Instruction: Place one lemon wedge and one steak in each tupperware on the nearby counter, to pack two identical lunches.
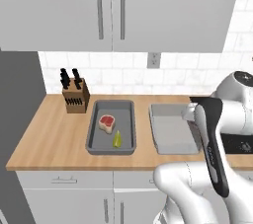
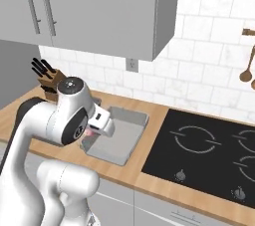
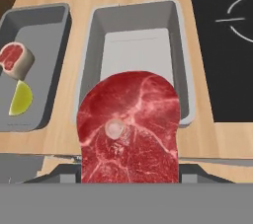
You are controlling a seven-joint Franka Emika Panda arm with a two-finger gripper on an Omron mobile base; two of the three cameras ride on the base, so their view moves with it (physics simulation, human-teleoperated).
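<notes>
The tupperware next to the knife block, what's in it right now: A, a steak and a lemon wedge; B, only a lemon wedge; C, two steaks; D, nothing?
A: the tupperware next to the knife block holds one steak and one lemon wedge.

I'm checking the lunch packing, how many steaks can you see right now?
2. One steak lies in the left tupperware beside the lemon wedge. The other steak is in the gripper, above the empty right tupperware. More may be hidden.
</notes>
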